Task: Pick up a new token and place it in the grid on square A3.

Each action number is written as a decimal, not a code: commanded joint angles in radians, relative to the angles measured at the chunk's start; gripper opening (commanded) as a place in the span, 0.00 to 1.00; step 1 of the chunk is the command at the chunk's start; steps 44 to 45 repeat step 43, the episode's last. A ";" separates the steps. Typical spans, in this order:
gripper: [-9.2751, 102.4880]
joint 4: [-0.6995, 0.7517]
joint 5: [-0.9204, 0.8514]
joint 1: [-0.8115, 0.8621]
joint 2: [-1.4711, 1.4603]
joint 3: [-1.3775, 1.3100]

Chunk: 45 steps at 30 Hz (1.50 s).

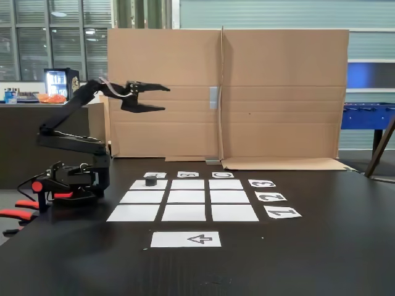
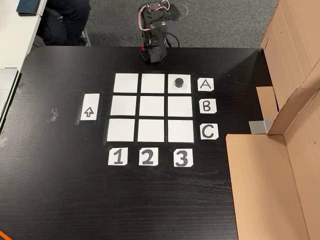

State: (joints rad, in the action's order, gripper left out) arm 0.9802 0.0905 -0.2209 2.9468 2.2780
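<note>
The tool [image 1: 162, 98], jaws parted and empty, hangs high at upper left of the fixed view, well above the token [image 1: 150, 181] sitting on square A3 [image 2: 179, 83].

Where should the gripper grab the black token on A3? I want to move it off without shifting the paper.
Grip the token's upper body, coming straight down from above with fingers either side. It stands upright on square A3, its base flat on the paper, nothing beside it. The gripper hangs open, high above the table.
</note>
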 commanded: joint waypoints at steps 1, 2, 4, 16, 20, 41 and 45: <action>0.29 0.005 -0.038 0.176 0.063 0.021; 0.28 0.006 -0.043 0.219 0.075 0.029; 0.27 0.012 -0.043 0.299 0.103 0.043; 0.20 0.133 -0.066 0.787 0.272 0.091; 0.18 0.133 -0.072 0.965 0.275 0.106; 0.10 0.130 -0.110 1.370 0.377 0.344; 0.08 0.121 -0.109 1.370 0.377 0.367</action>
